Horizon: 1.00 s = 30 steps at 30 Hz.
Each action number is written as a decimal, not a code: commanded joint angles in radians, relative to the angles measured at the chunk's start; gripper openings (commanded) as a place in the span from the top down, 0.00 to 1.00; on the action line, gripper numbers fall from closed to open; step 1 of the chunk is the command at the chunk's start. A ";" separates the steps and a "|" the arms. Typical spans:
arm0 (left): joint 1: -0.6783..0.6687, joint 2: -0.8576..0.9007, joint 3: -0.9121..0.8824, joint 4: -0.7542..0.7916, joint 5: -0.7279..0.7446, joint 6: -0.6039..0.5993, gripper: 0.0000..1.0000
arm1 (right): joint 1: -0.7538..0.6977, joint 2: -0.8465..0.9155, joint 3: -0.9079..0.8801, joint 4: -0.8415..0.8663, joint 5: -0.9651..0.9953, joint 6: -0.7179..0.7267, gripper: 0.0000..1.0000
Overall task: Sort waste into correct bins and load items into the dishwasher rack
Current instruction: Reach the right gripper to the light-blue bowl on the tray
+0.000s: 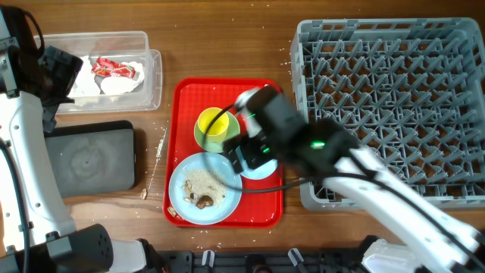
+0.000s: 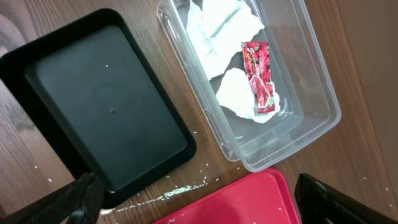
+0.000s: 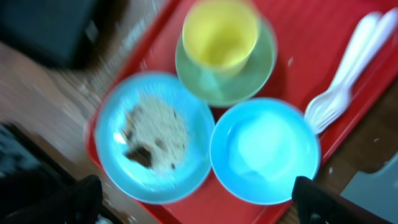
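The clear tub (image 1: 148, 83) holds white napkins (image 2: 217, 28) and a red-and-white wrapper (image 2: 258, 78). The black tray (image 1: 89, 159) lies in front of it. On the red tray (image 1: 189, 95) stand the yellow-green cup (image 1: 214, 125) on its pale green saucer (image 3: 227, 87), the large blue plate (image 1: 182, 182) with brown food scraps (image 3: 152, 134), the small blue bowl (image 3: 264, 149) and white cutlery (image 3: 348, 68). My right gripper (image 3: 199, 211) is open and empty above the plate and bowl. My left gripper (image 2: 199, 208) is open and empty, above the tub and black tray.
The grey dishwasher rack (image 1: 394, 98) stands at the right with nothing in it. Rice-like crumbs (image 2: 180, 190) are scattered on the wooden table between the black tray and the red tray. My right arm (image 1: 364, 171) crosses from the rack's front corner over the red tray.
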 commanded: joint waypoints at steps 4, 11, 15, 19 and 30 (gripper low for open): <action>0.004 0.006 0.000 -0.001 -0.003 -0.009 0.00 | 0.056 0.257 0.012 0.031 0.122 -0.021 0.00; 0.004 0.006 0.000 0.000 -0.003 -0.009 0.00 | 0.055 0.373 0.012 0.035 0.119 0.006 0.35; 0.004 0.006 0.000 0.000 -0.003 -0.009 0.00 | 0.055 0.375 -0.015 0.101 0.116 0.005 0.37; 0.004 0.006 0.000 -0.001 -0.003 -0.009 0.00 | 0.056 0.377 -0.064 0.174 0.113 0.032 0.47; 0.004 0.006 0.000 0.000 -0.003 -0.009 0.00 | 0.056 0.389 -0.106 0.212 0.142 0.084 0.63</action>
